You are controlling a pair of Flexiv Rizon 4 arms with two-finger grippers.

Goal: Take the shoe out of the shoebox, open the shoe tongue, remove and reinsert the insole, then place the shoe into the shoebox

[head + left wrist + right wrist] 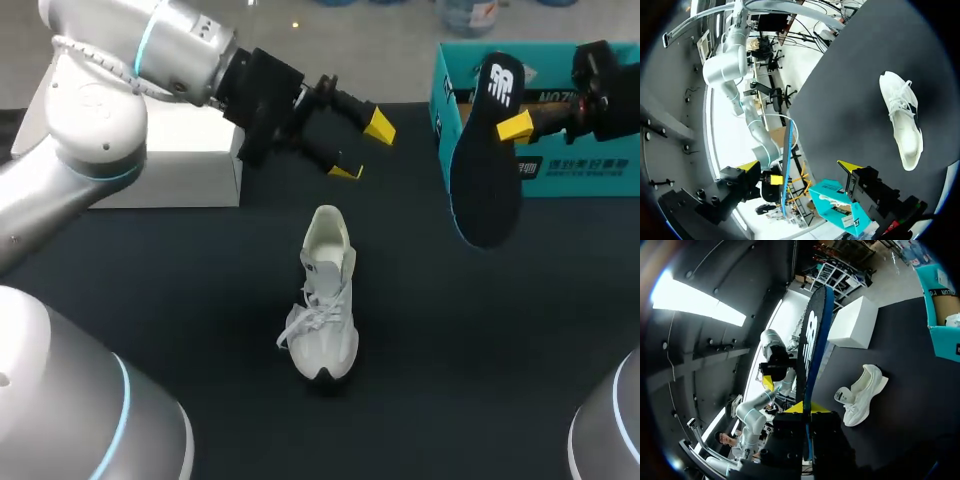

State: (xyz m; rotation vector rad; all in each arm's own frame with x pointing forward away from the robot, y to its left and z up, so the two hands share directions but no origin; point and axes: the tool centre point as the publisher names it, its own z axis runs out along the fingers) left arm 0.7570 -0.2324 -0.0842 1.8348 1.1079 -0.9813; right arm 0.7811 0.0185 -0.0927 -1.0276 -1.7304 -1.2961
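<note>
A white lace-up shoe (pixel 325 295) lies on the black table near the middle, toe toward the front edge. My right gripper (pixel 508 125) is shut on a dark insole (pixel 485 170) and holds it in the air in front of the teal shoebox (pixel 580 170), with the white logo end uppermost. In the right wrist view the insole (pixel 812 340) stands edge-on out of the gripper (pixel 807 407), with the shoe (pixel 860 392) on the table beyond. My left gripper (pixel 362 148) hangs open above the table behind the shoe, holding nothing. The left wrist view has the shoe (pixel 902 120) off to one side of the gripper (pixel 799 167).
A white box (pixel 180 165) stands at the back left, under my left arm. The teal shoebox (pixel 940 315) is at the back right edge, open side up, with paper inside. Bare black tabletop (pixel 480 350) lies around the shoe.
</note>
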